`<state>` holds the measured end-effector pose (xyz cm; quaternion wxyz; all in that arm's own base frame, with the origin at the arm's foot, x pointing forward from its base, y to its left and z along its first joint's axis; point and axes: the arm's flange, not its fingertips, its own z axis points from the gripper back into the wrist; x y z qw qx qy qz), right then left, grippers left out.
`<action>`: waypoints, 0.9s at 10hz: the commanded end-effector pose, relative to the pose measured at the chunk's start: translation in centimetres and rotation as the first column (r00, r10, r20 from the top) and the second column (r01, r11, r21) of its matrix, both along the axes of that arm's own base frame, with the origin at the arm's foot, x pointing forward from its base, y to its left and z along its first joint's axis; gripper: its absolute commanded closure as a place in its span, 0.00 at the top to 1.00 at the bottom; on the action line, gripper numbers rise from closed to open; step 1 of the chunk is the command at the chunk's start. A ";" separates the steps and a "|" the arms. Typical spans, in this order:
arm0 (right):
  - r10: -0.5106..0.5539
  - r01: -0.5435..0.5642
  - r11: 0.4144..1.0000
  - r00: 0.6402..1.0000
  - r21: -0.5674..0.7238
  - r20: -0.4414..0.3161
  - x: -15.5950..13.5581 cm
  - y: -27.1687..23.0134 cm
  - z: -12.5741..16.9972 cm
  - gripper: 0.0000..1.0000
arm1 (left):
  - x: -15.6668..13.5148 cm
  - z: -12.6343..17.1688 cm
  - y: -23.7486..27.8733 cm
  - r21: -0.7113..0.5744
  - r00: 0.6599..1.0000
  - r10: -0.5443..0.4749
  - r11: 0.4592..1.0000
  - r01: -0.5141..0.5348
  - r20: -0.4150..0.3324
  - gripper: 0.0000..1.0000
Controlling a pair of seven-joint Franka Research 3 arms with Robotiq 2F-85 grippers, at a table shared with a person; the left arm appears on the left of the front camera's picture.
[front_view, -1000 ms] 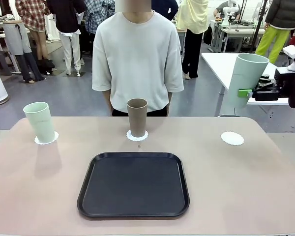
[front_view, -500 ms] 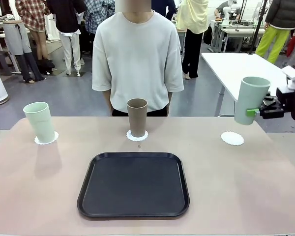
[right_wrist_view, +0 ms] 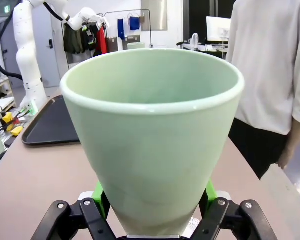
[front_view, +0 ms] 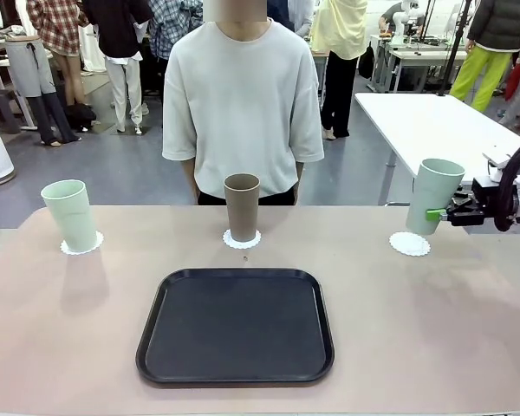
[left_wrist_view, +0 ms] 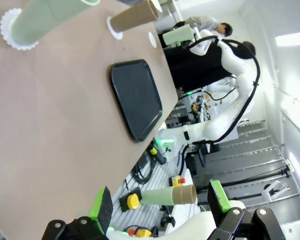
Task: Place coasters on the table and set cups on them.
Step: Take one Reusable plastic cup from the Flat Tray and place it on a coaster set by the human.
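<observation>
Right gripper [front_view: 437, 213] is pinching our last pale green cup [front_view: 434, 196], which we are holding tilted just above the empty third coaster [front_view: 410, 244], needing only uprighting, lowering and release.

Three cups [front_view: 242, 204] and three coasters [front_view: 410, 244] show across mid-frame, one black tray [front_view: 236, 326] lower centre.

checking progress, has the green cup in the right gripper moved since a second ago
Yes. The green cup in the right gripper has come down in the front view, from well above the right coaster to just over it, its base near the coaster's far edge.
</observation>
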<state>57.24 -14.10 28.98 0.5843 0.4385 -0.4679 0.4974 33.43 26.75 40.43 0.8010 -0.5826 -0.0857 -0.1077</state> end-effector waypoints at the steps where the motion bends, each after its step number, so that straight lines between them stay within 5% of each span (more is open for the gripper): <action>1: -0.007 0.007 1.000 1.000 0.019 0.015 1.0 0.2 -0.2 0.82 | 0.0 0.3 0.1 -0.001 1.000 0.000 1.000 0.000 0.001 1.00; 4: -0.072 0.072 0.997 0.997 0.012 0.034 1.3 0.6 -0.6 0.82 | 0.0 0.3 0.1 -0.001 1.000 0.000 1.000 0.000 0.001 1.00; 9: -0.026 0.026 0.999 1.000 0.019 0.000 0.8 0.4 -1.1 0.82 | 0.0 0.3 0.1 -0.001 1.000 0.000 1.000 0.000 0.001 1.00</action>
